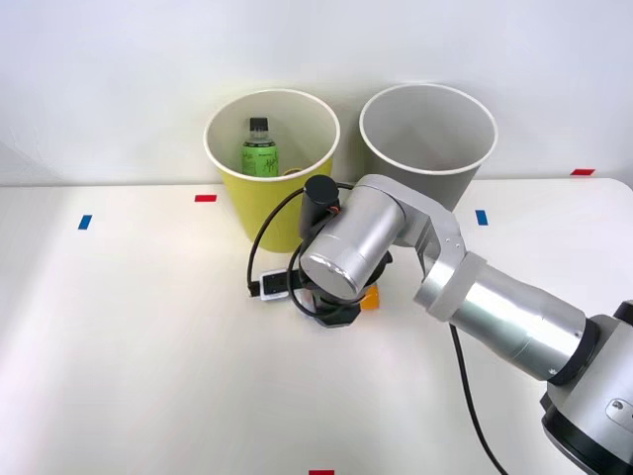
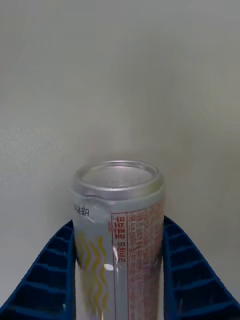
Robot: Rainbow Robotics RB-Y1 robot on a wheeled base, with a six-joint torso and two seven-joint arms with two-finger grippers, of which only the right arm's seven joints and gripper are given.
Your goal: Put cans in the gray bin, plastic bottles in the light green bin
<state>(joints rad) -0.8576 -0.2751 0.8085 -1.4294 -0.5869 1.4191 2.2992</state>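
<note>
Pinching the slim drink can (image 2: pixel 118 235) between blue fingers (image 2: pixel 47 275), the right pincer (image 2: pixel 118 280) is seen low over the tabletop (image 1: pixel 129 346), before the light green bin (image 1: pixel 272 163) holding a green-labelled bottle (image 1: pixel 260 150) and the gray bin (image 1: pixel 427 139).

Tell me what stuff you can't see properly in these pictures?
- Can: in the front view the robot's arm covers it, except a bit of orange end; in the right wrist view its lower part is cut off by the edge.
- Plastic bottle: its bottom sits hidden behind the light green bin wall, front view.
- Gray bin: its base is behind the arm.
- Hand: the fingertips' contact is behind the can.
</note>
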